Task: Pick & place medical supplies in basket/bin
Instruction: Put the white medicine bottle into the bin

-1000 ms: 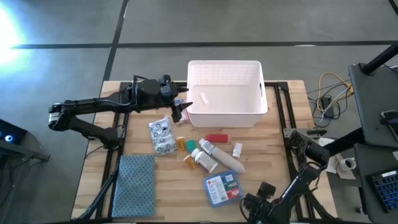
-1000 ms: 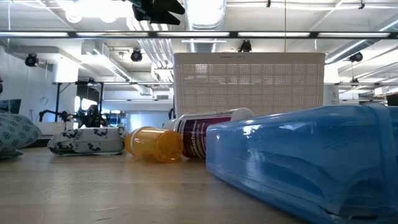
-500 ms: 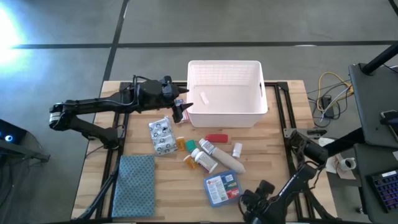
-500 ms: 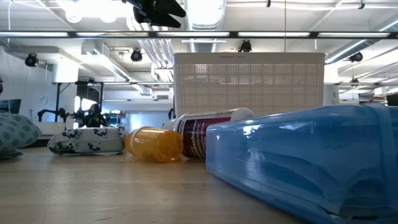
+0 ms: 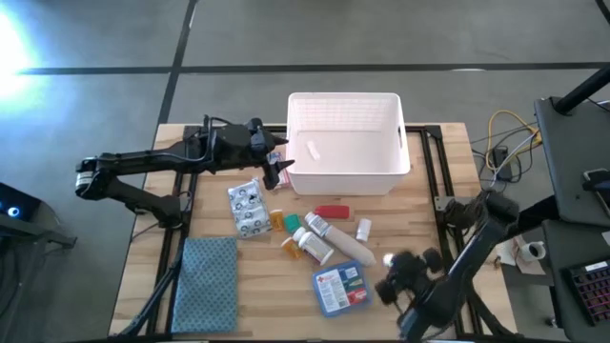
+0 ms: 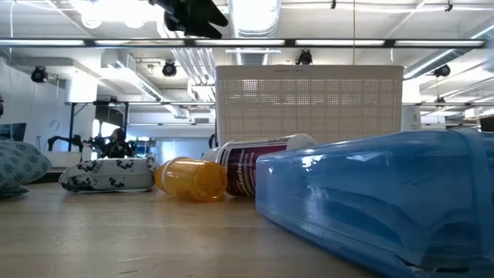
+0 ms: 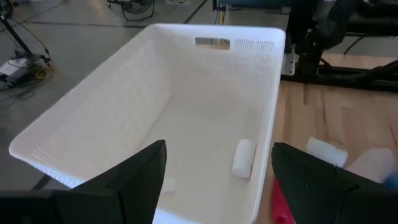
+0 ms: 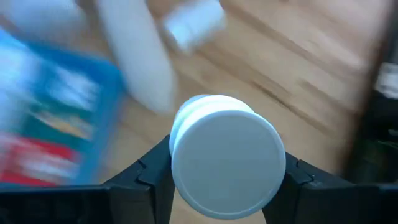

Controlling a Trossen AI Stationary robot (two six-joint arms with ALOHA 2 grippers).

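Note:
The white perforated bin [image 5: 345,177] stands at the table's far middle with a small white item [image 7: 242,157] inside. My left gripper [image 5: 281,170] hovers open and empty at the bin's near left corner, and shows at the top of the low view [image 6: 189,11]. My right gripper [image 5: 396,272] is shut on a white pill bottle [image 8: 227,155], to the right of the blue first-aid packet [image 5: 340,288]. Blister packs [image 5: 248,208], a red tube [image 5: 332,211], an orange vial [image 5: 286,221] and white bottles [image 5: 315,246] lie on the table in front of the bin. My right gripper pinches the white pill bottle by its round sides [image 8: 179,157] between its two fingers, one on each side. The wrist view looks straight at the bottle's round end. The bottle is off the table, with the blurred wood and blue packet behind it.
A folded blue-grey cloth [image 5: 205,272] lies at the table's near left. A small white item [image 5: 363,230] lies right of the white bottles. In the low view the blue packet [image 6: 378,197] fills the near right, with the orange vial [image 6: 191,177] and a bottle [image 6: 255,158] behind it.
My right arm has swung fast from the table's near edge toward the far edge, and its gripper now stands beside the blue packet's right side. My left gripper has kept still at the bin's corner.

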